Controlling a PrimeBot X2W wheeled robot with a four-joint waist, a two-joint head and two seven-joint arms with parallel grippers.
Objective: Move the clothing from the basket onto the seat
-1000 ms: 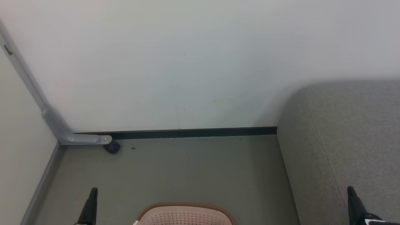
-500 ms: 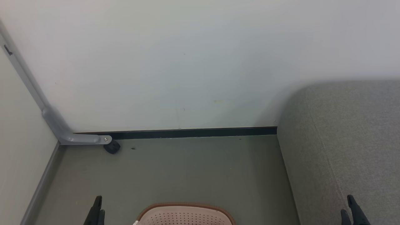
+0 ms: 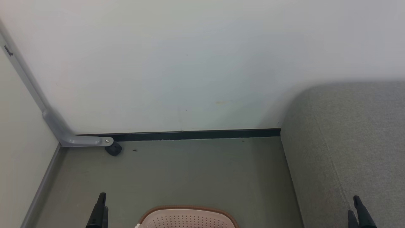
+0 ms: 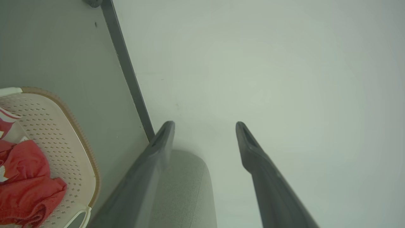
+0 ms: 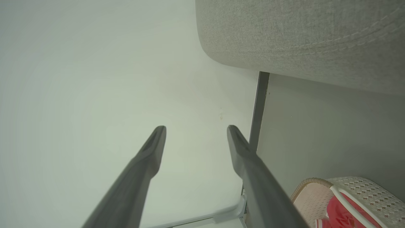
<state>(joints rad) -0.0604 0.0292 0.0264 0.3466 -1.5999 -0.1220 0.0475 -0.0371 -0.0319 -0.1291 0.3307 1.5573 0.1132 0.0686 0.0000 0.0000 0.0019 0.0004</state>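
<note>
Nearest, the left gripper (image 4: 205, 124) and right gripper (image 5: 196, 128) each stand with jaws spread wide and nothing held, one on either side of the basket (image 3: 186, 208) on the floor (image 3: 196, 171). The red clothing (image 4: 25, 180) lies bunched inside the basket. Further on, the grey seat (image 3: 348, 142) stands to the robot's right of the basket, apart from it, its rounded corner against the white wall (image 3: 190, 63).

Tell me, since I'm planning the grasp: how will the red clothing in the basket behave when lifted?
Probably floppy: the clothing lies crumpled in soft folds in the basket, so it should sag and drape. Likely light, being thin-looking fabric. Bunched pieces may drag one another out.
</note>
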